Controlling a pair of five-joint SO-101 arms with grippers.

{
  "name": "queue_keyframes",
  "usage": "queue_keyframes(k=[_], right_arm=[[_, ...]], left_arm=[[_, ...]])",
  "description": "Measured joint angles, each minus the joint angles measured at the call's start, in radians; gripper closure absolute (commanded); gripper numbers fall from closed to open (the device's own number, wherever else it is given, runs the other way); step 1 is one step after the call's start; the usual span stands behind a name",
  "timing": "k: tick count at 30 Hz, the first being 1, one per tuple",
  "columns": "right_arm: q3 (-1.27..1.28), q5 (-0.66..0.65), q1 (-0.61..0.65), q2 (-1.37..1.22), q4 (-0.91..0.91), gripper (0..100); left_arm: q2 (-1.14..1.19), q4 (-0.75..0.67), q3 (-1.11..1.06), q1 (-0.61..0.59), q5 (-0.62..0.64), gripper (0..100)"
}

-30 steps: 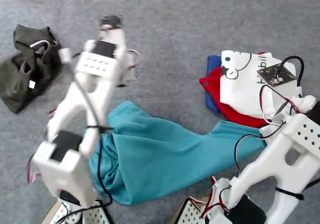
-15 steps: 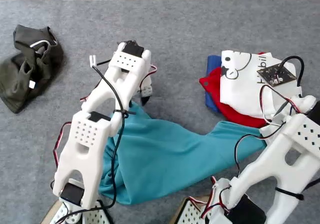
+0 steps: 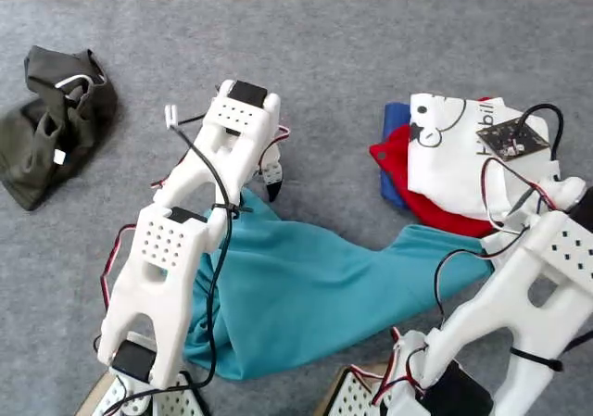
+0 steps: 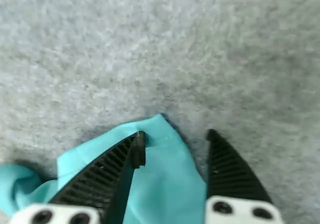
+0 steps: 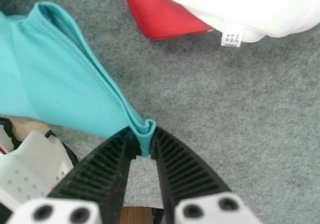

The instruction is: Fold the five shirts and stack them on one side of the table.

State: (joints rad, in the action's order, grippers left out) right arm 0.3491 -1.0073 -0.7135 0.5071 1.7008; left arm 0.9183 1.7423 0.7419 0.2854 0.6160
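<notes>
Your left gripper (image 4: 175, 138) is down and closing at the upper corner of the teal shirt (image 3: 306, 291). One finger is over the cloth and the other over the bare table (image 3: 371, 55), and it grips nothing. Your right gripper (image 5: 144, 133) is clenched on a folded edge of the same shirt, at the lower right of the high view. The shirt lies crumpled across the lower middle. At right, a white shirt (image 3: 454, 166) tops a red shirt (image 3: 397, 152) and a blue shirt (image 3: 396, 115). A dark shirt (image 3: 51, 124) sits bunched at upper left.
</notes>
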Motion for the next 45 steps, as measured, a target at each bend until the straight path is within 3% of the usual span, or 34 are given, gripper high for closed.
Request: queue_keyframes(k=[9, 14, 17, 22, 29, 32, 36, 42, 45], right_arm=[[-0.002, 0.005, 0.009, 0.0, 0.0, 98.4], [-0.109, 0.129, 0.097, 0.017, 0.0, 98.4], [-0.216, 0.236, 0.195, 0.041, 0.0, 98.4], [-0.399, 0.489, 0.322, 0.051, -0.092, 98.4], [-0.681, 0.891, 0.348, 0.052, -0.238, 98.5], [-0.738, 0.956, 0.385, 0.066, -0.236, 98.5], [-0.749, 0.961, 0.491, 0.071, -0.143, 98.5], [-0.753, 0.848, 0.649, 0.071, 0.031, 98.5], [-0.79, 0.841, 0.666, 0.071, 0.034, 98.5]], left_arm=[[0.046, 0.009, 0.161, -0.06, -0.044, 97], [-0.054, 0.008, 0.362, -0.092, -0.152, 97], [-0.189, 0.012, 0.496, -0.089, -0.238, 97], [-0.465, 0.014, 0.605, -0.097, -0.264, 97], [-0.798, 0.014, 0.614, -0.321, -0.264, 97], [-0.934, 0.014, 0.485, -0.436, -0.264, 97], [-1.088, 0.014, 0.138, -0.543, -0.264, 97], [-1.373, -0.035, -0.523, -0.681, -0.333, 97], [-1.559, -0.107, -0.657, -0.747, -0.391, 97]])
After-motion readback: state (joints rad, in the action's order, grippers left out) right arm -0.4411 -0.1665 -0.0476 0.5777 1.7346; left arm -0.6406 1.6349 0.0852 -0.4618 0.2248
